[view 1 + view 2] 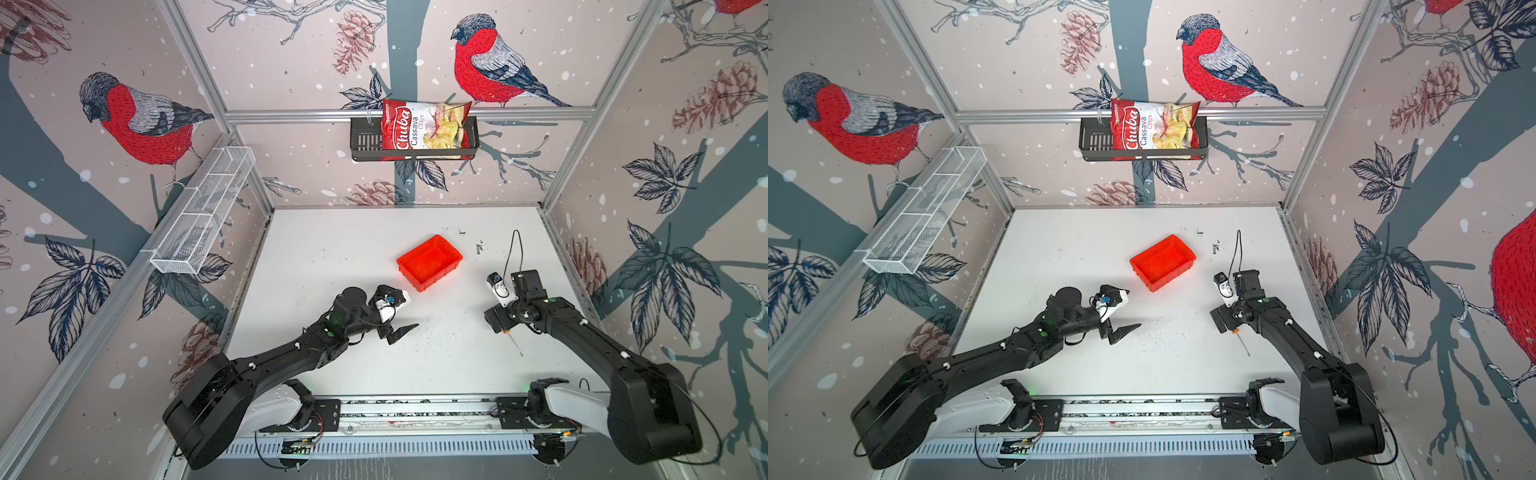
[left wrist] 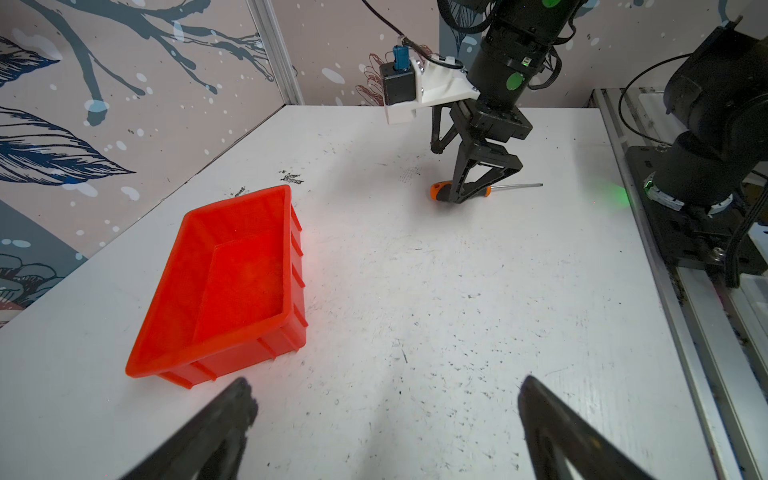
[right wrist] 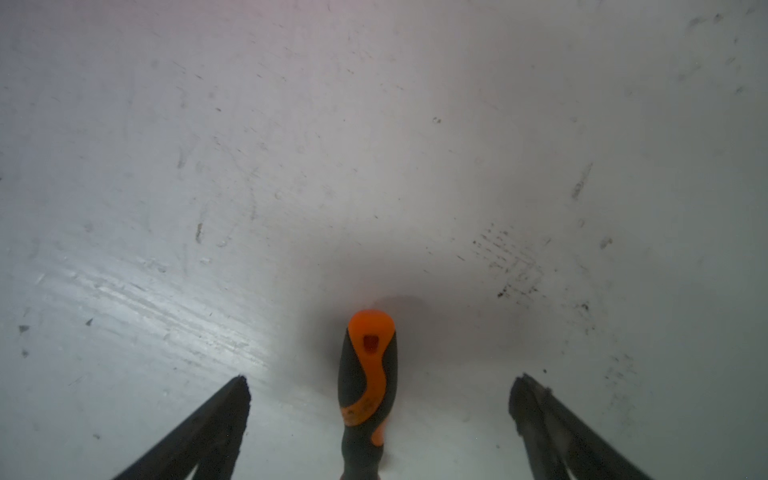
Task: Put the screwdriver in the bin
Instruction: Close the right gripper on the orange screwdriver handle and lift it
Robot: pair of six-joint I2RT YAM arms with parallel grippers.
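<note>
White tabletop (image 3: 374, 124) under right hand (image 3: 381, 386), spread wide astride the screwdriver (image 3: 368, 353), not touching it.

On the scuffed white tabletop (image 1: 332, 257), the small red rectangular plastic bin (image 1: 429, 259) sits near the middle. The orange-and-black-handled, metal-shaft screwdriver (image 1: 515, 345) lies flat in front of it to the right, its handle between the spread, untouching jaws of the right gripper (image 1: 496, 323). The left gripper (image 1: 400, 332) hangs in front of the bin, slightly left.
</note>
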